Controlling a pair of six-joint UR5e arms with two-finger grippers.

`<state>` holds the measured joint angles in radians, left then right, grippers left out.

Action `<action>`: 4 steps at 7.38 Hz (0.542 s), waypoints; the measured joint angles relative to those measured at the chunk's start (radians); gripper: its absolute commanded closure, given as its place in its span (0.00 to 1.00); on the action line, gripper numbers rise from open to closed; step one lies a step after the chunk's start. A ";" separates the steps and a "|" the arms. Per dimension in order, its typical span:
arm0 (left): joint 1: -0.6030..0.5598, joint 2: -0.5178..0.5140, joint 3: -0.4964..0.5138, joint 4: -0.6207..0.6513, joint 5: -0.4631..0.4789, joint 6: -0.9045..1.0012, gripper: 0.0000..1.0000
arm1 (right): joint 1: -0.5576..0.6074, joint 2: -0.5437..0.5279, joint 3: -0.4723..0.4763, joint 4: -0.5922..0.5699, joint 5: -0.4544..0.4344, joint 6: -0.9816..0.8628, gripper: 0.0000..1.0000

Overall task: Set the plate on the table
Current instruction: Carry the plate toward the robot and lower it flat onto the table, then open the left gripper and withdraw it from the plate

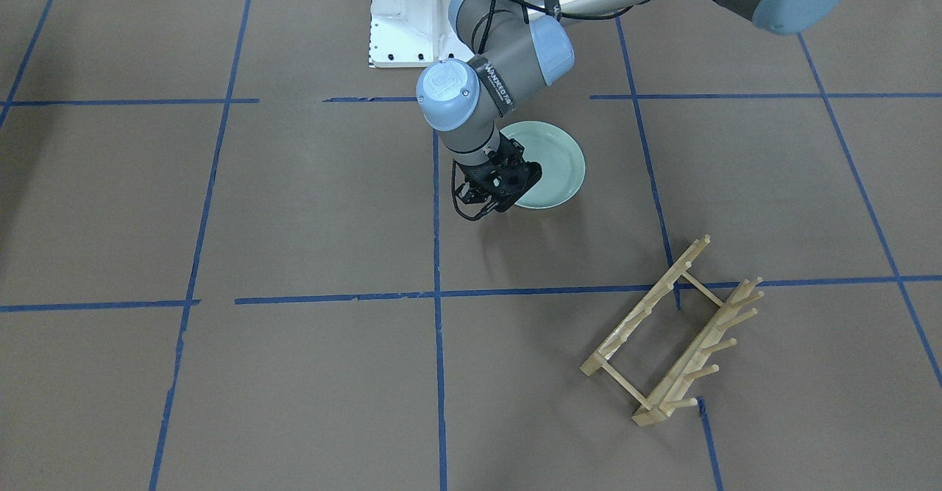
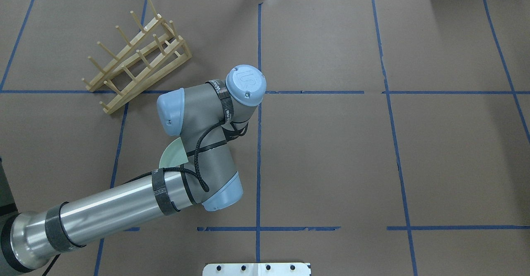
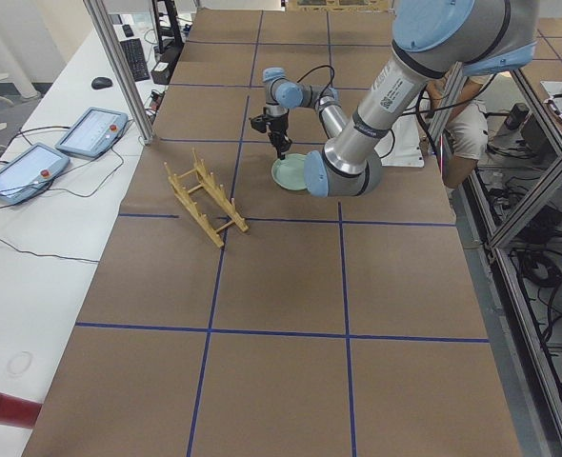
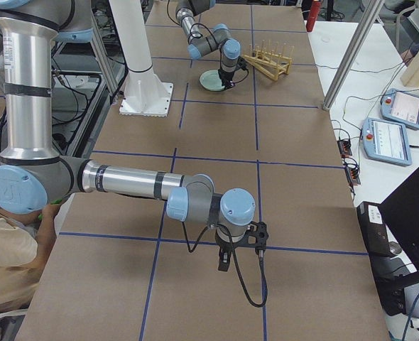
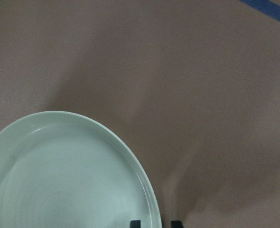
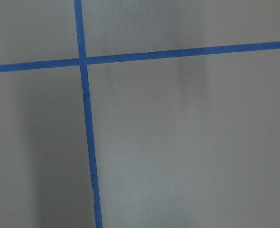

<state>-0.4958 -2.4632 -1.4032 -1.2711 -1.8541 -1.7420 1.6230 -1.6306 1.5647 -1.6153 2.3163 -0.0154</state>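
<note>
The pale mint-green plate [image 1: 552, 163] sits level and low over the brown table [image 1: 294, 218], near the robot's base; I cannot tell whether it touches the table. My left gripper [image 1: 508, 195] points down at the plate's rim. In the left wrist view the plate [image 5: 69, 175] fills the lower left, and my left gripper [image 5: 156, 224] shows two dark fingertips close on either side of the rim, just starting to open. In the overhead view the arm hides all but a sliver of the plate [image 2: 174, 154]. My right gripper [image 4: 224, 263] hangs over bare table far away; I cannot tell if it is open or shut.
An empty wooden peg rack [image 1: 673, 333] stands on the table on my left, away from the plate; it also shows in the overhead view [image 2: 136, 54]. The white robot base [image 1: 419, 12] is just behind the plate. A person [image 4: 11, 263] sits beside the table.
</note>
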 measured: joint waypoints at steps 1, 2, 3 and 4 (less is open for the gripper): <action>-0.010 0.000 -0.016 0.002 0.019 0.047 0.00 | 0.000 0.000 0.000 0.000 0.000 0.000 0.00; -0.053 0.004 -0.045 0.003 0.037 0.106 0.00 | 0.000 0.000 0.000 0.000 0.000 0.000 0.00; -0.145 0.023 -0.102 -0.002 0.035 0.202 0.00 | 0.000 0.000 0.000 0.000 0.000 0.000 0.00; -0.254 0.075 -0.174 -0.027 -0.003 0.334 0.00 | 0.000 0.000 0.000 0.000 0.000 0.000 0.00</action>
<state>-0.7502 -2.3883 -1.5767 -1.2983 -1.8574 -1.4084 1.6229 -1.6307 1.5646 -1.6154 2.3163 -0.0153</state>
